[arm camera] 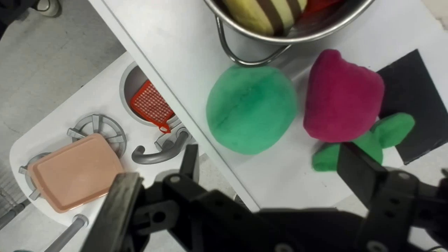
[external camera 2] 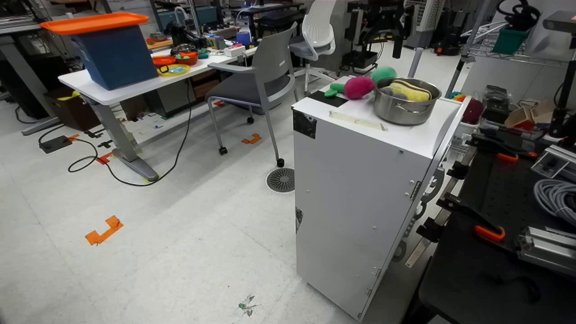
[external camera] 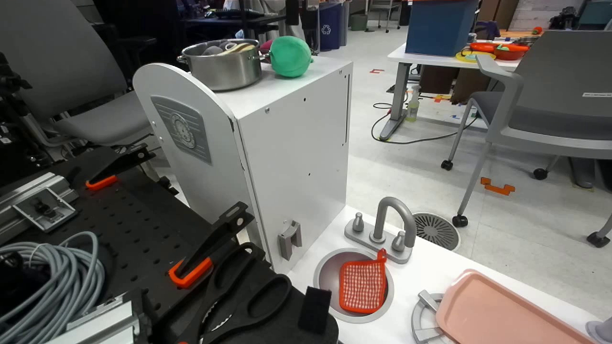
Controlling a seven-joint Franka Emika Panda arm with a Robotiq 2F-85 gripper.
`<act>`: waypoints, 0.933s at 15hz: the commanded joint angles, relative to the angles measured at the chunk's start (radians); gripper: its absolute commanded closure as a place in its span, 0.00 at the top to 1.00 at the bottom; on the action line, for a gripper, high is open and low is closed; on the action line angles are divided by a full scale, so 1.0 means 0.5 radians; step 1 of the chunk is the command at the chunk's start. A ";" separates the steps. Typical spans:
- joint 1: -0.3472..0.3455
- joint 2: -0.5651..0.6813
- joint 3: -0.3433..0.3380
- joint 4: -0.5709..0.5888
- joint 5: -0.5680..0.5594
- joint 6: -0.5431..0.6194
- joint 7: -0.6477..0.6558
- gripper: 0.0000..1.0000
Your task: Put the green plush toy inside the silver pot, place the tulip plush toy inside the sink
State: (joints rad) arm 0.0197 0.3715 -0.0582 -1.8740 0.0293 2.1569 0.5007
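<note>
The green plush toy (arm camera: 250,110) is a round ball on the white cabinet top, beside the handle of the silver pot (arm camera: 290,40); it also shows in both exterior views (external camera: 290,56) (external camera 2: 384,73). The tulip plush toy (arm camera: 343,99), magenta with green leaves, lies right of the ball, mostly hidden behind it in an exterior view (external camera: 266,46). The pot (external camera: 222,71) (external camera 2: 400,110) holds a yellow-brown striped plush and other items. My gripper (arm camera: 268,147) is open and empty above the cabinet top; its right finger overlaps the tulip's leaves in view. The sink (external camera: 330,283) is on the lower counter.
A red checked strainer (external camera: 362,286) lies in the sink below the grey faucet (external camera: 406,217). A pink tray (external camera: 497,310) rests over burners. A black square (arm camera: 413,105) is beside the tulip. The cabinet (external camera 2: 346,193) drops steeply to the counter. A black work table (external camera: 129,224) stands alongside.
</note>
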 commanded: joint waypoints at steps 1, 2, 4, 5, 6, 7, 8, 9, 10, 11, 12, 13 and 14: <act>0.003 0.002 0.000 0.016 0.087 -0.057 -0.024 1.00; 0.007 0.004 -0.003 0.015 0.085 -0.067 -0.021 1.00; 0.012 0.009 -0.007 0.016 0.074 -0.091 -0.009 1.00; 0.013 0.009 -0.007 0.014 0.071 -0.102 -0.011 0.99; 0.011 0.010 -0.006 0.011 0.073 -0.117 -0.019 0.96; 0.009 0.011 -0.006 0.009 0.070 -0.132 -0.024 0.93; 0.008 0.014 -0.008 0.011 0.068 -0.162 -0.024 0.79; 0.008 0.016 -0.011 0.013 0.062 -0.187 -0.021 0.69; 0.009 0.017 -0.011 0.014 0.058 -0.205 -0.021 0.68; 0.008 0.019 -0.012 0.015 0.055 -0.221 -0.024 0.60; 0.004 0.022 -0.012 0.018 0.060 -0.248 -0.030 0.53; 0.002 0.024 -0.011 0.020 0.063 -0.266 -0.036 0.44; 0.000 0.027 -0.011 0.022 0.064 -0.276 -0.043 0.37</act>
State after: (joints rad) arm 0.0196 0.3755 -0.0578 -1.8809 0.0511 2.0561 0.4980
